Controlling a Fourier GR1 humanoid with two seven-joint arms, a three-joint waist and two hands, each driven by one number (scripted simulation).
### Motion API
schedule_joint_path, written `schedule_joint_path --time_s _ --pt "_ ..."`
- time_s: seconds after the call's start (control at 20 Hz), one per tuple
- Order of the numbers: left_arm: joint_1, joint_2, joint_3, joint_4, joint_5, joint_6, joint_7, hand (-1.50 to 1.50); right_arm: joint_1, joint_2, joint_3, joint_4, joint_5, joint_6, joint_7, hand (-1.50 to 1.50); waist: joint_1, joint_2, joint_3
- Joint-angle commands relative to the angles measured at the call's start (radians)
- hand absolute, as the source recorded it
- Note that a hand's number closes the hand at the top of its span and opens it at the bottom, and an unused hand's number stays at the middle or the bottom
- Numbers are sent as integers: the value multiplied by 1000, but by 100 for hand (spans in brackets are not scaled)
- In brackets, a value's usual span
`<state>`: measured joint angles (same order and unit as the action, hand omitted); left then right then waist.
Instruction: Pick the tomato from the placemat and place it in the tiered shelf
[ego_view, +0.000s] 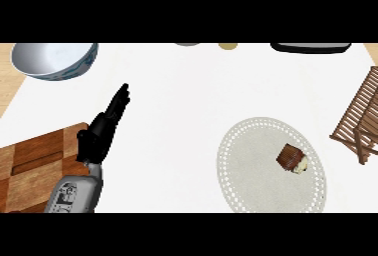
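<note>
1. Wooden slats of the tiered shelf (358, 120) are seen at the far right edge of the head view, well apart from the left hand (100, 135), beyond the placemat (251, 170).
2. L hand: fingers straight and close together, pointing away from the robot, nothing held. It is raised by the near-left edge, partly over the cutting board (37, 165). R hand: not shown.
3. Task item: no red tomato can be made out. A brown block w/ a pale corner (291, 157) lies on the placemat's right part, well to the right of the L hand, near the shelf but not touching it.
4. Progress (judged): that item is on the mat, not in the shelf, and nothing is seen on the slats that show. A pick and a place are therefore left to do, if the block is the task's thing.
5. Count: 1 hand, 1 placemat, 1 brown item, 1 shelf (cut off by the edge), 1 board.
6. Also counted: 1 bowl (74, 70) beyond the fingertips and to their left, and 3 cut-off things at the far edge, approx. beyond and right of the hand; what they are can't be told.
</note>
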<state>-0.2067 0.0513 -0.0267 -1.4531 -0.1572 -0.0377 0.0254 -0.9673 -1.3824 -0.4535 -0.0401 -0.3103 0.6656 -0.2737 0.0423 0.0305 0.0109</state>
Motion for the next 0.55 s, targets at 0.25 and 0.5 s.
schedule_joint_path --time_s 0.25,0.5 --pt "16 -1 9 -9 8 4 -3 0 124 -48 33 -7 37 68 -37 -150 -9 6 12" --pt "19 8 15 -7 8 1 -12 0 166 -52 39 -18 44 133 -64 -150 -20 6 15"
